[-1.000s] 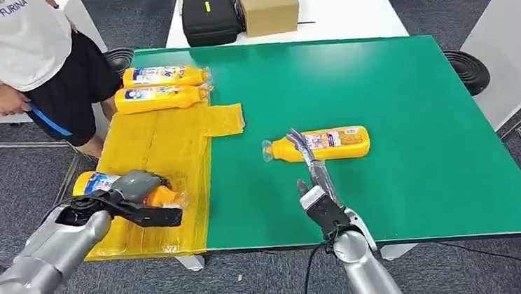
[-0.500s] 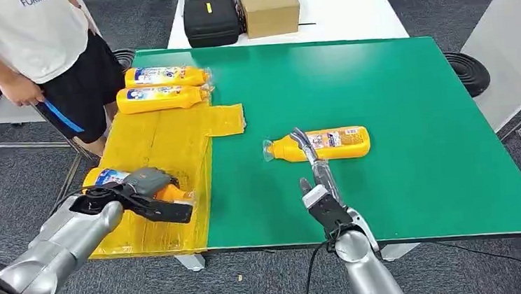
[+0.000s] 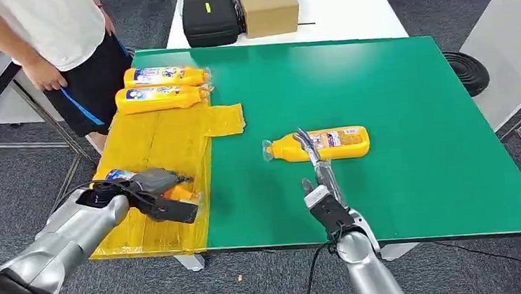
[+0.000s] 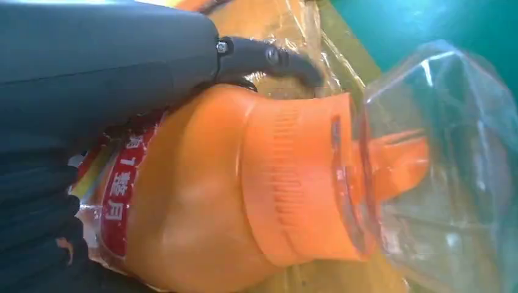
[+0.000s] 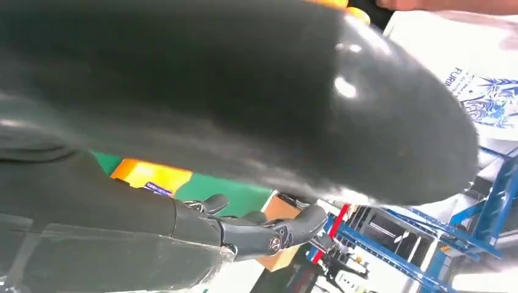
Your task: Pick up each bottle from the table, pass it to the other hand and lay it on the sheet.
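My left hand (image 3: 150, 193) grips an orange bottle (image 3: 179, 193) low over the near end of the yellow sheet (image 3: 165, 137). Up close, the left wrist view has the bottle's orange cap (image 4: 293, 183) in clear wrap, with dark fingers (image 4: 269, 56) over it. Two more bottles (image 3: 164, 76) (image 3: 161, 97) lie side by side at the sheet's far end. Another yellow bottle (image 3: 328, 144) lies on the green table (image 3: 393, 87). My right hand (image 3: 319, 181) is open just near of it, fingers stretched toward its neck. The right wrist view catches those fingers (image 5: 269, 235) and a strip of that bottle (image 5: 149, 177).
A person (image 3: 59, 36) stands at the table's far left corner beside the sheet. A black case (image 3: 211, 17) and a cardboard box (image 3: 268, 6) sit on the white table behind. The green table's near edge (image 3: 391, 238) runs just under my right wrist.
My left hand has carried the bottle a little to the right over the sheet's near end. The person has shifted along the far left. My right hand has barely moved.
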Motion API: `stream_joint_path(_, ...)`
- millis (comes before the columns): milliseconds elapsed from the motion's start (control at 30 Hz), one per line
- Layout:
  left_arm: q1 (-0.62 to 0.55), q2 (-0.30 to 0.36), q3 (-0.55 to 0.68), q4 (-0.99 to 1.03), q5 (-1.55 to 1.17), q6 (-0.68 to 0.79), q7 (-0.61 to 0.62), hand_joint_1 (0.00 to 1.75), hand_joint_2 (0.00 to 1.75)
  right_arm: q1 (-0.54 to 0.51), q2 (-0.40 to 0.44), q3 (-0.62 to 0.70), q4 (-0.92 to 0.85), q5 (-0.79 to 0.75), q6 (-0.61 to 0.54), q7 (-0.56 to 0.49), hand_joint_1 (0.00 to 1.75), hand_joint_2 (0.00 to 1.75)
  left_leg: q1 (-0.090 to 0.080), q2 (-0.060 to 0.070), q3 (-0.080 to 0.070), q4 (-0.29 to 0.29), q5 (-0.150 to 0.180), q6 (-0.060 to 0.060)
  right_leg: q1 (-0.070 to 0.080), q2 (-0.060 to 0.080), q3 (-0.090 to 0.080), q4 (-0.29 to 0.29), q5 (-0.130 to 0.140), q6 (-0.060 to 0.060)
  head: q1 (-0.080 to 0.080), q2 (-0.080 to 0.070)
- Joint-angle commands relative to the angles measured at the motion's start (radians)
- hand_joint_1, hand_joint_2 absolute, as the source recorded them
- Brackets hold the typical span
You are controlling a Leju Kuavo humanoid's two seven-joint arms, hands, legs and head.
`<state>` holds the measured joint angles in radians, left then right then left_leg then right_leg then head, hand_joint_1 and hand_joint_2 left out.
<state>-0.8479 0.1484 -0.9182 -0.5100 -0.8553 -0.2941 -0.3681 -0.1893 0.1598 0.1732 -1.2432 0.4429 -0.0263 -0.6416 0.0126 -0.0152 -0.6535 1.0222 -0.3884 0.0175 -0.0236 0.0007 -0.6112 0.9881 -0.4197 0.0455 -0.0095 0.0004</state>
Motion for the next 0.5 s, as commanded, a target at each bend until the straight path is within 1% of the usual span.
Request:
stream_joint_path(33, -0.054, 0.029, -0.1, 0.049, 0.047, -0.046, -0.029, 0.0, 1.75, -0.017, -0.006, -0.016, 0.055, 0.0, -0.011, -0.007, 0.0, 0.0, 0.001, 0.002, 0.003, 0.0, -0.001, 0.0, 0.001, 0.001, 0.003, -0.001, -0.001, -0.002, 0.0, 0.0)
stream_joint_path(200, -0.06, 0.046, -0.121, 0.036, 0.066, -0.054, -0.027, 0.0, 1.75, -0.024, -0.007, -0.013, 0.061, -0.002, -0.011, -0.01, 0.0, 0.0, 0.001, 0.004, 0.006, 0.0, -0.003, 0.0, 0.002, 0.002, 0.006, -0.001, -0.002, -0.004, 0.0, 0.0)
stream_joint_path(233, -0.061, 0.049, -0.126, 0.034, 0.063, -0.057, -0.027, 0.0, 1.75, -0.024, -0.007, -0.013, 0.063, -0.003, -0.011, -0.01, 0.0, 0.0, 0.001, 0.002, 0.002, 0.0, -0.001, 0.0, 0.001, 0.001, 0.002, -0.001, -0.001, -0.002, 0.0, 0.0)
stream_joint_path(267, -0.061, 0.053, -0.129, 0.03, 0.065, -0.059, -0.029, 0.0, 0.0, -0.026, -0.007, -0.013, 0.064, -0.003, -0.011, -0.01, 0.0, 0.0, 0.001, 0.003, 0.004, 0.0, -0.002, 0.0, 0.002, 0.001, 0.004, -0.001, -0.001, -0.003, 0.0, 0.0)
stream_joint_path(300, -0.061, 0.058, -0.132, 0.026, 0.072, -0.061, -0.029, 0.0, 0.0, -0.026, -0.007, -0.012, 0.064, -0.004, -0.012, -0.011, 0.0, 0.0, 0.001, 0.004, 0.004, 0.0, -0.002, 0.0, 0.002, 0.002, 0.004, -0.001, -0.001, -0.003, 0.0, 0.0)
stream_joint_path(333, -0.061, 0.065, -0.134, 0.021, 0.073, -0.061, -0.032, 0.0, 0.0, -0.025, -0.007, -0.013, 0.065, -0.006, -0.014, -0.012, 0.0, 0.0, 0.001, 0.002, 0.002, 0.0, -0.001, 0.0, 0.001, 0.001, 0.002, -0.001, 0.0, -0.002, 0.0, 0.0)
stream_joint_path(433, -0.068, 0.077, -0.132, 0.008, 0.093, -0.079, -0.042, 0.0, 0.0, -0.026, -0.009, -0.013, 0.07, -0.008, -0.016, -0.014, 0.0, 0.0, 0.001, 0.004, 0.005, 0.0, -0.003, 0.0, 0.002, 0.002, 0.005, -0.001, -0.001, -0.004, 0.0, 0.0)
stream_joint_path(467, -0.071, 0.081, -0.132, 0.005, 0.096, -0.083, -0.043, 0.0, 0.0, -0.025, -0.01, -0.013, 0.071, -0.009, -0.017, -0.014, 0.0, 0.0, 0.001, 0.002, 0.002, 0.0, -0.001, 0.0, 0.001, 0.001, 0.002, 0.0, -0.001, -0.002, 0.0, 0.0)
stream_joint_path(500, -0.072, 0.083, -0.133, 0.003, 0.097, -0.085, -0.043, 0.0, 0.0, -0.025, -0.01, -0.013, 0.072, -0.01, -0.017, -0.014, 0.0, 0.0, 0.001, 0.003, 0.003, 0.0, -0.002, 0.0, 0.002, 0.001, 0.003, -0.001, -0.001, -0.003, 0.0, 0.0)
